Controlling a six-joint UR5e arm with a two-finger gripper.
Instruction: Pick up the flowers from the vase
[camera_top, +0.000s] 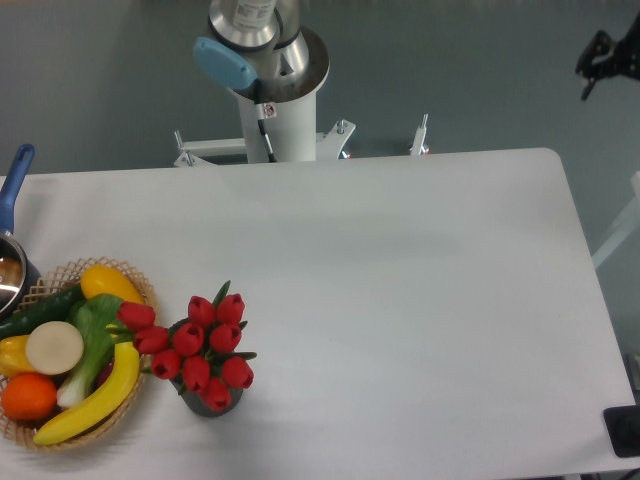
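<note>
A bunch of red tulip flowers (196, 345) with green leaves stands in a small dark vase (212, 403) near the table's front left. The buds spread wider than the vase and hide most of it; only its lower rim shows. The arm's base column (272, 95) rises behind the table's far edge, top centre. The gripper is partly in view at the top right.
A round wicker basket (128, 412) with a banana, orange, yellow and green vegetables sits just left of the flowers, almost touching them. A pot with a blue handle (14, 188) is at the left edge. The white table (400, 300) stretches to the right.
</note>
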